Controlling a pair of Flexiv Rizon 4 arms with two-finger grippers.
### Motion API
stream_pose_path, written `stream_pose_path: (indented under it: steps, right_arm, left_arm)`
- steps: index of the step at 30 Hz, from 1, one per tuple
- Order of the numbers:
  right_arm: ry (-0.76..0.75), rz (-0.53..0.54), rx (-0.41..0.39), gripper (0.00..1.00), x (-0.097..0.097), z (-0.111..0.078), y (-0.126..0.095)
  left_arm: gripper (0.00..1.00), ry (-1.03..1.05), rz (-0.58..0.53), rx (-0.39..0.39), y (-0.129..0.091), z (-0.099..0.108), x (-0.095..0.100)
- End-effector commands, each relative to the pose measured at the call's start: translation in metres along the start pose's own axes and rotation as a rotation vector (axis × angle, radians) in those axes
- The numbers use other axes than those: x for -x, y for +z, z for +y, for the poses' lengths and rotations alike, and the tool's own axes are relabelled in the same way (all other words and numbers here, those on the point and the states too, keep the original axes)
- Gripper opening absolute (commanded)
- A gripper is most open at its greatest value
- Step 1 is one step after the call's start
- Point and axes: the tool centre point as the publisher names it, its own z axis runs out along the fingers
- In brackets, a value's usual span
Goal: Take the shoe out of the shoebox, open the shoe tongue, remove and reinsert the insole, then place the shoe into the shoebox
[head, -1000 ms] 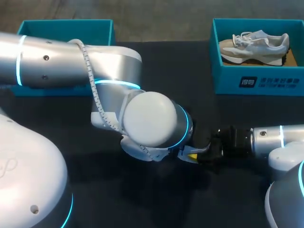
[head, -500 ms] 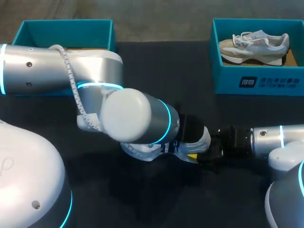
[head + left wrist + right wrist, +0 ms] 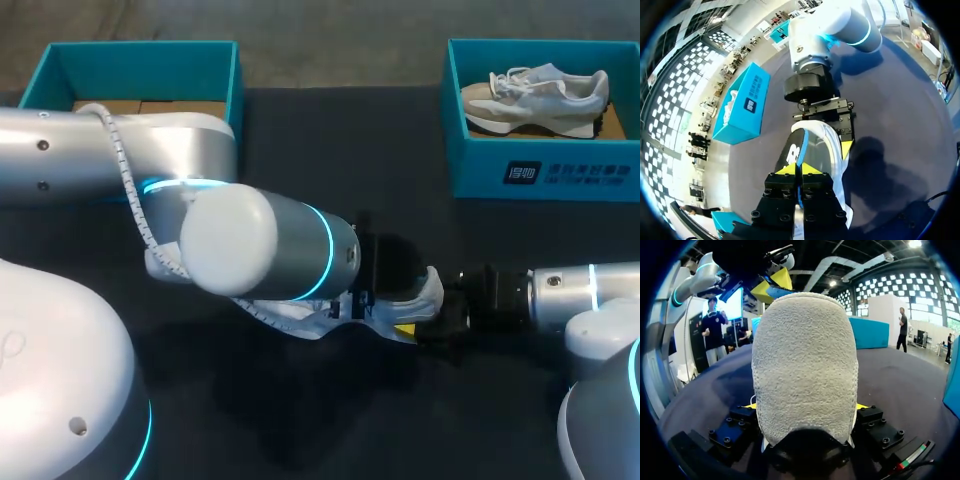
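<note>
Holding shoe (image 3: 428, 290) at 4 o'clock of desk (image 3: 340, 160) centre | right jaws clamped on its heel, left jaws pinched shut on thin insole (image 3: 799, 150) | insole likely light, floppy: grip its heel end; shoe by firm heel.

Shoe heel (image 3: 805, 365): rough, nubby cloth, matt.
Left arm (image 3: 250, 245): smooth hard shell, metal-like, with a satin sheen.
Shoebox (image 3: 540, 170): smooth card, matt.
Surface (image 3: 350, 130): dark and matt, no shine.

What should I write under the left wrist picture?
Left gripper pinches the insole while right gripper holds the shoe.
</note>
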Motion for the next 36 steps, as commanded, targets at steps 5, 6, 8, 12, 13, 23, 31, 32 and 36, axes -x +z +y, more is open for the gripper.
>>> stream_pose_path:
  steps: [5, 6, 8, 12, 13, 23, 31, 32, 36]
  right_arm:
    - [0.0, -0.002, -0.002, 0.0, -0.001, -0.001, 0.0]
    - [0.0, -0.002, -0.002, 0.0, -0.001, -0.001, 0.0]
    - [0.0, -0.002, -0.002, 0.0, -0.001, -0.001, 0.0]
    - [0.0, -0.002, -0.002, 0.0, -0.001, -0.001, 0.0]
    - [0.0, -0.002, -0.002, 0.0, -0.001, -0.001, 0.0]
    - [0.0, -0.002, -0.002, 0.0, -0.001, -0.001, 0.0]
    - [0.0, -0.002, -0.002, 0.0, -0.001, -0.001, 0.0]
    - [0.0, -0.002, -0.002, 0.0, -0.001, -0.001, 0.0]
    - [0.0, -0.002, -0.002, 0.0, -0.001, -0.001, 0.0]
  left_arm:
    - [0.0, -0.022, 0.007, -0.031, 0.006, -0.01, 0.001]
    - [0.0, -0.026, 0.01, -0.035, 0.007, -0.011, 0.001]
    - [0.0, -0.026, 0.011, -0.038, 0.009, -0.014, 0.0]
    - [0.0, -0.034, 0.024, -0.053, 0.014, -0.02, -0.002]
    - [0.0, -0.034, 0.025, -0.054, 0.014, -0.022, -0.002]
    - [0.0, -0.034, 0.042, -0.058, 0.025, -0.032, -0.008]
    - [0.19, -0.036, 0.048, -0.062, 0.025, -0.034, -0.01]
    - [0.2, -0.036, 0.048, -0.063, 0.025, -0.034, -0.01]
    - [0.23, -0.039, 0.046, -0.067, 0.022, -0.034, -0.01]
